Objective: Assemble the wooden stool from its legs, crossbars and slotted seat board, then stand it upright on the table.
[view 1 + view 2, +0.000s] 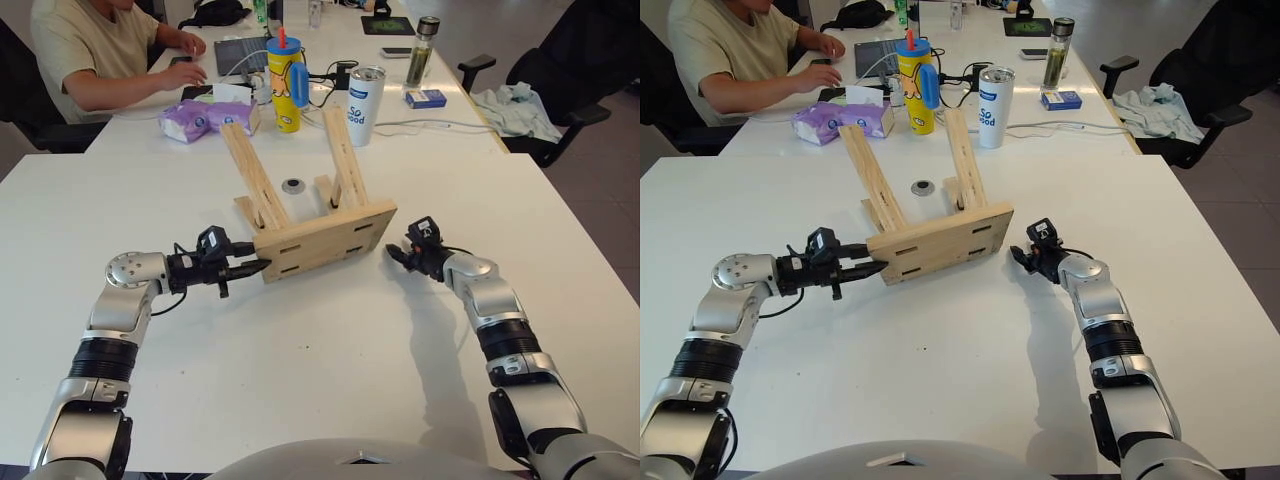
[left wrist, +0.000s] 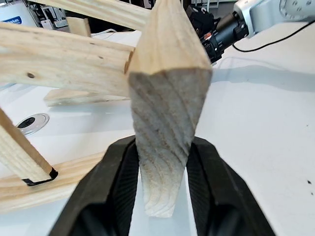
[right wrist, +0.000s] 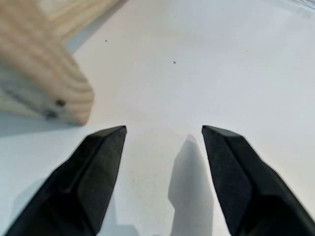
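Observation:
The wooden stool lies tipped on the white table, its slotted seat board on edge facing me and two legs slanting up and away. My left gripper is shut on the left corner of the seat board, with a dark finger on each side of the wood. My right gripper sits just off the board's right corner, open, with bare table between its fingers. The board's corner is a little ahead of it, apart from the fingers.
A round grommet sits in the table behind the stool. The far table holds a yellow bottle, a white tumbler, tissue packs and cables. A person works at that table's left. Bare table lies in front of the stool.

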Robot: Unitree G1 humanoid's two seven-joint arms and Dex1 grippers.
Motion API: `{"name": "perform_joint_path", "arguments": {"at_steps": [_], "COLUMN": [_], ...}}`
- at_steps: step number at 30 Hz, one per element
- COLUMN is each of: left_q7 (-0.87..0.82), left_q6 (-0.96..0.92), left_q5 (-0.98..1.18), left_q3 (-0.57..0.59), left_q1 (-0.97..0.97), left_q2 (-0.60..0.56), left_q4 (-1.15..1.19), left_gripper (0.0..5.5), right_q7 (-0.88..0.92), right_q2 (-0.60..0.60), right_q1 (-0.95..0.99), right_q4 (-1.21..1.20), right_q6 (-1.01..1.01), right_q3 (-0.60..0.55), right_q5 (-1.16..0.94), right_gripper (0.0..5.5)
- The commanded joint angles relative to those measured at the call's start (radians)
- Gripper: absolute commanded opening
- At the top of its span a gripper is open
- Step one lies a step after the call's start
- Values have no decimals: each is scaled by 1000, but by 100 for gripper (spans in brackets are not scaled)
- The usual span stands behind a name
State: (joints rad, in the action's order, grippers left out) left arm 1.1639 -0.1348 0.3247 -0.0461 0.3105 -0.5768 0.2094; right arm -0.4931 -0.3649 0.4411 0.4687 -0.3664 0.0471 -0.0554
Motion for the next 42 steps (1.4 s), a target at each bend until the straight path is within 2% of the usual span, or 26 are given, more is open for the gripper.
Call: {"name": "perform_joint_path", "arguments": {"at_steps": [1,3,5,7,9,12,16,21,26,32,33,37,42], "left_q7": [-56,-163,-356,-564,-740,-925,-1083,-1088,-998,-850,-834,-811,-805], "left_q6": [-344,-552,-710,-780,-773,-749,-685,-595,-495,-426,-409,-335,-287], "left_q5": [272,481,753,997,1169,1181,1020,867,747,637,649,702,714], "left_q3": [102,193,308,393,446,510,559,598,600,560,582,698,789], "left_q1": [66,138,253,376,479,619,721,598,581,513,507,521,551], "left_q2": [12,37,69,80,79,74,26,1,0,-30,-34,-46,-54], "left_q4": [-196,-279,-289,-224,-141,13,316,626,838,921,920,954,995], "left_gripper": [133,133,133,133,133,133,132,131,135,135,173,240,328], "right_q7": [10,17,31,64,86,123,143,169,177,153,150,138,124], "right_q2": [16,28,41,57,72,85,102,112,113,97,94,87,102], "right_q1": [-18,-47,-68,-81,-83,-69,-53,-10,19,38,37,33,37], "right_q4": [46,35,18,3,-9,-23,-60,-60,-64,-43,-40,-22,-13], "right_q6": [-40,-64,-88,-120,-150,-242,-321,-352,-369,-359,-356,-343,-336], "right_q3": [-30,-39,-35,-40,-56,-74,-105,-111,-100,-67,-63,-51,-29], "right_q5": [-22,-37,-39,-41,-55,-65,-103,-108,-104,-89,-87,-84,-83], "right_gripper": [285,285,285,285,285,285,285,285,285,285,285,285,285]}}
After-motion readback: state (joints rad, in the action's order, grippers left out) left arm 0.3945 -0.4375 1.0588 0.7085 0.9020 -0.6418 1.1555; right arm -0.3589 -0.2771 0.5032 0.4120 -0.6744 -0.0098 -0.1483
